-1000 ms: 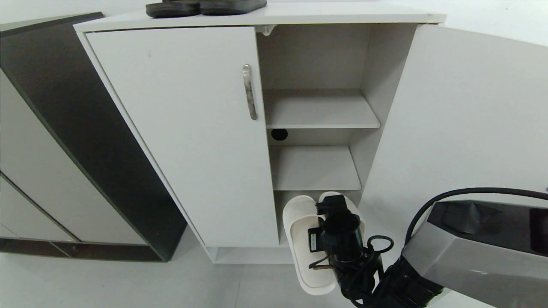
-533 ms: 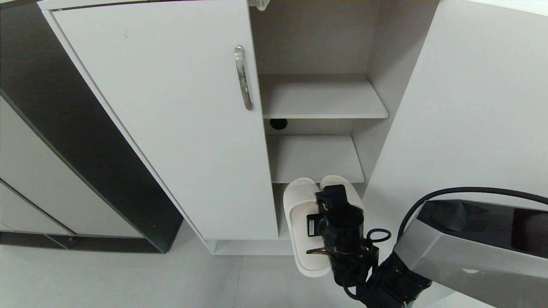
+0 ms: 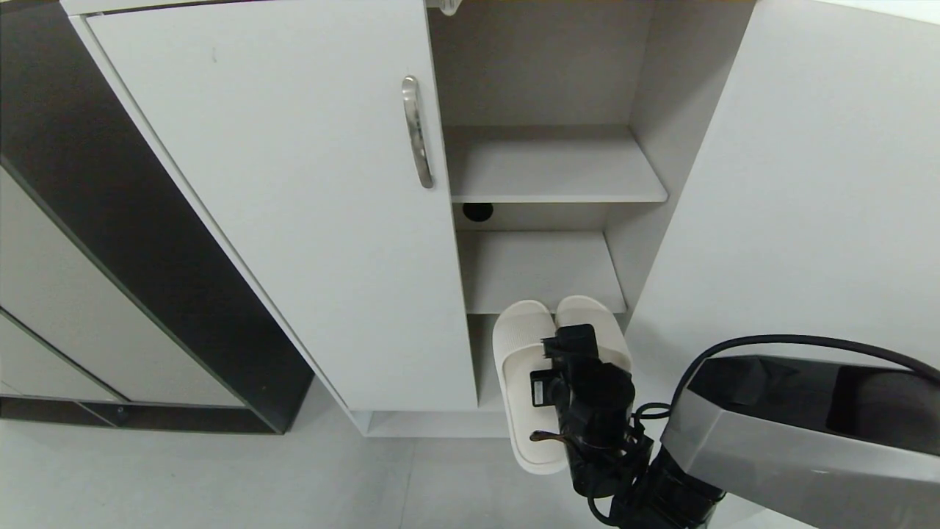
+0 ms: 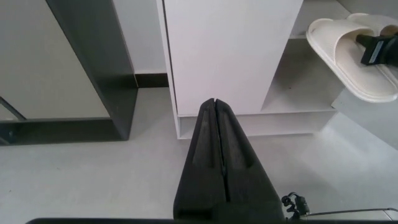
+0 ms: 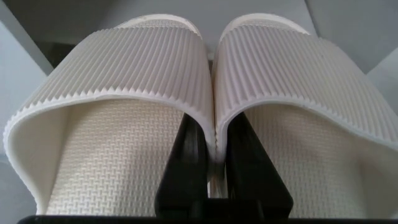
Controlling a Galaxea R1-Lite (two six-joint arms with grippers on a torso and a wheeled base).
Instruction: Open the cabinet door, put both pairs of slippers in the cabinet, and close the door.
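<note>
Finding one: your right gripper (image 3: 569, 339) is closed down on the pair of white slippers (image 3: 523, 345). Its fingers (image 5: 186, 155) sit inside the two straps and pinch the inner walls together, so both slippers ride side by side as one load.

Finding two: the toes point away from the gripper, toward the bottom compartment (image 3: 481, 367) of the cabinet (image 3: 631, 73). The heels hang back on the gripper's near side, out past the cabinet front. The pair is held off the bottom board, and whether the toes have crossed the opening cannot be told.

Finding three: just beyond the gripper and above it is the lower shelf (image 3: 540, 268), with the upper shelf (image 3: 551, 165) farther off. The open door (image 3: 793, 184) stands to the gripper's right. The closed door (image 3: 294, 184) with its handle (image 3: 416, 132) stands to its left.

Finding four: your left gripper (image 4: 214, 109) is fully closed on nothing and hangs over the floor (image 4: 93, 180), short of the cabinet.

Assessment: the door is open and the first pair is in hand but not set down. You have left, in my judgement, placing it, stowing the second pair and closing the door.
</note>
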